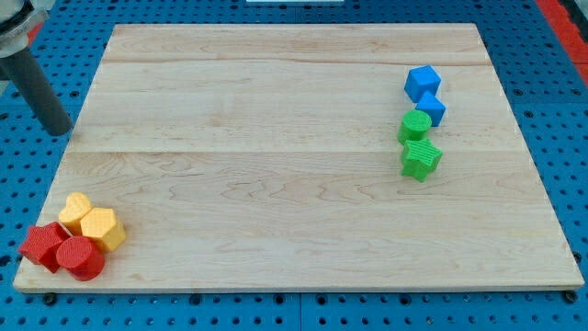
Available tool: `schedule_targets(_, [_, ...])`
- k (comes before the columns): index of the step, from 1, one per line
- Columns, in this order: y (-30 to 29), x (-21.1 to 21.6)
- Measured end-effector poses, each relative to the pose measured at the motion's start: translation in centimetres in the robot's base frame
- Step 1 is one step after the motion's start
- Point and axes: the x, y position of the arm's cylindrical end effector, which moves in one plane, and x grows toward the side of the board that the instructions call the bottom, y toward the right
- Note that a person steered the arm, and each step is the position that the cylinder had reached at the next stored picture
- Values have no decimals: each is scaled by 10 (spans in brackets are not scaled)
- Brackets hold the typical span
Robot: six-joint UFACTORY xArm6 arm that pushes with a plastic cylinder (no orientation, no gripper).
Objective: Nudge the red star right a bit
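- My rod (37,87) is showing at the view's top left, slanting down toward the view's right as a thick dark cylinder.
- My tip (59,129) is sitting at the rod's lower end, just off the left edge of the wooden board.
- A pale metal part (16,28) of my arm is peeking in above the rod, cut off by the corner of the view.

My tip (60,129) sits well away from the red star (42,245).
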Motion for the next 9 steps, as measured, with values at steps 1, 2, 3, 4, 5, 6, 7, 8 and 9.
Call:
schedule_targets(1, [0, 38])
schedule_targets(2, [0, 86])
schedule_targets(3, [0, 95])
schedule_targets(4, [1, 102])
schedule_targets(5, [1, 139])
schedule_targets(6, [1, 173])
schedule_targets(7, [2, 201])
schedule_targets(8, [18, 202])
schedule_targets(9, [48, 202])
